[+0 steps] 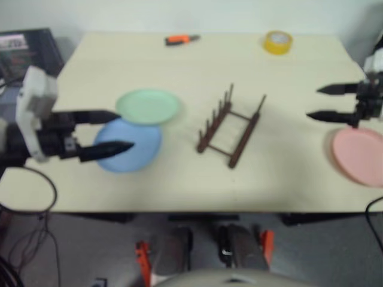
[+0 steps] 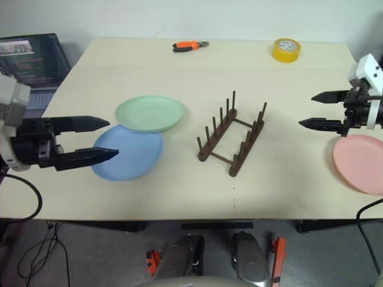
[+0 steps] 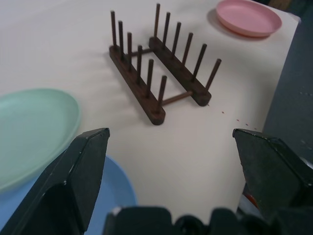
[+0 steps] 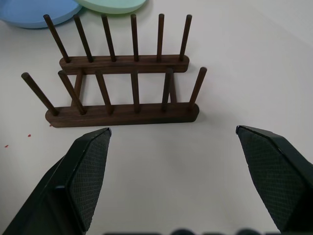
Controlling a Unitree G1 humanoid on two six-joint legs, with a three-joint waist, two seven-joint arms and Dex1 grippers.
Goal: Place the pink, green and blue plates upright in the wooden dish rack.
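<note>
Visibility first: the pink plate (image 2: 361, 162) runs off the right edge of our head view, so we only get most of it, lying flat on the bench (image 2: 179, 191) at the right end. The blue plate (image 2: 127, 155) is partly covered too, since the green plate (image 2: 149, 113) sits overlapping its far rim. Both lie flat on the left half of the bench.

Our left pincer (image 2: 102, 140) hangs at the left edge of the blue plate with its two black fingers spread wide. In the head view the lower fingertip crosses over that plate's edge, but we honestly can't tell if it's touching or just above it. Nothing is held. In the left wrist view the gap between the fingers looks across to the wooden dish rack (image 3: 159, 81), with the pink plate beyond it.

Our right pincer (image 2: 308, 110) is spread just as wide and holds nothing, sitting just beyond the pink plate's far rim, with its fingers pointing left toward the rack. Its wrist view looks straight at the rack.

The rack stands in the middle of the bench, between the plates, and carries no plates.

At the far edge we've got an orange-handled tool (image 2: 190, 45) and a yellow tape roll (image 2: 286, 49). A laptop (image 2: 33, 63) off the bench's left corner shows text on screen, too small to read.
</note>
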